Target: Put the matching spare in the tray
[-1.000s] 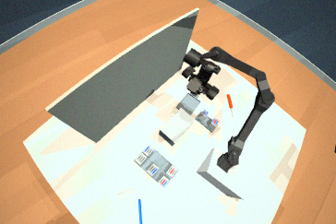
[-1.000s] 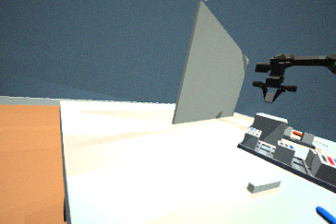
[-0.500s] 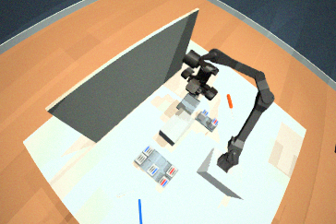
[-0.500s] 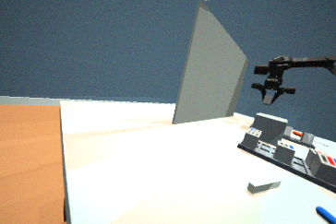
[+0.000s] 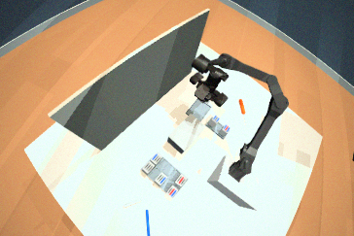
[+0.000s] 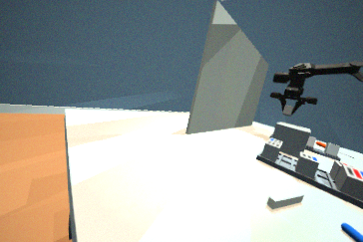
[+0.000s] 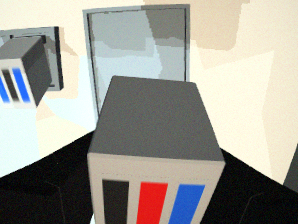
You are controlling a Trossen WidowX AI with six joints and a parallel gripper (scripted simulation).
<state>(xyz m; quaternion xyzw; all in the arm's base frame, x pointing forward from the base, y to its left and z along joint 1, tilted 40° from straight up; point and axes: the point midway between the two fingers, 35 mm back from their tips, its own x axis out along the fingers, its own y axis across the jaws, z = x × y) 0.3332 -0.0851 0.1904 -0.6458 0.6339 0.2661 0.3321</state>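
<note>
My gripper (image 5: 209,91) (image 6: 288,107) is shut on a dark grey unit (image 5: 202,94) (image 6: 288,111) (image 7: 155,120). The unit's pale label shows black, red and blue stripes in the wrist view. It hangs in the air near the shallow grey tray (image 5: 198,110) (image 7: 117,45) and hides part of that tray in the wrist view. Several striped spares stand in the grey rack (image 5: 166,168) (image 6: 299,175). Which thing is the mounted unit I cannot tell for certain; no code on a back is readable.
A tall pale-topped block (image 5: 186,132) (image 6: 292,138) stands between tray and rack. A smaller holder (image 5: 218,127) (image 7: 57,65) bears two striped units. A large upright panel (image 5: 141,86) (image 6: 226,79) stands behind. An angled grey plate (image 5: 230,194) stands near the arm's base. Orange (image 5: 241,106) and blue (image 5: 148,222) sticks lie around.
</note>
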